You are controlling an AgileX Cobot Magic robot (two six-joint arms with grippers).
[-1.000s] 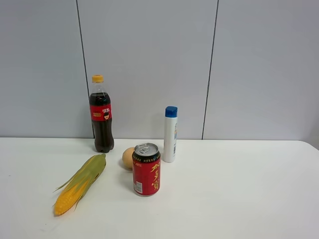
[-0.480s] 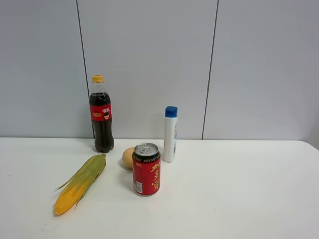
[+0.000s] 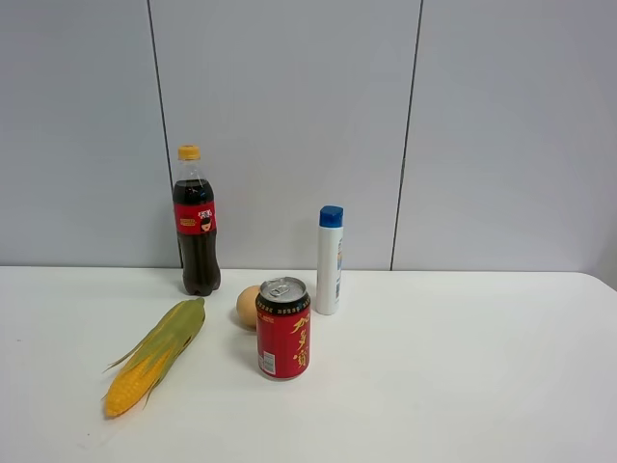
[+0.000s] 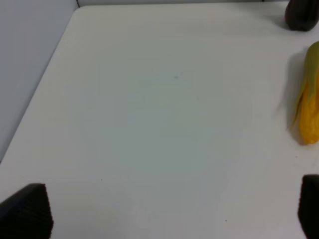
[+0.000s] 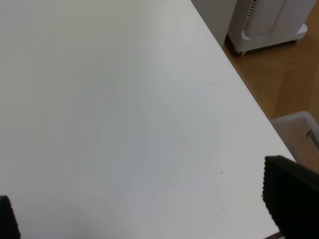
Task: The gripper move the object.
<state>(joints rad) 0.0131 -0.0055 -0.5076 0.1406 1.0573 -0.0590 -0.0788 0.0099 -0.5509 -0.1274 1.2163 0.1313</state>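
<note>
Pincers both spread wide over bare tabletop (image 3: pixel 463 367), holding nothing: left pincer (image 4: pixel 169 211) near the corn (image 4: pixel 309 107), right pincer (image 5: pixel 144 199) by the tabletop's edge. Fruit (image 3: pixel 248 306) sits near the can (image 3: pixel 282 328), behind it.

small tan-orange fruit (image 3: pixel 248 306) resting upright on table, partly hidden.
</note>
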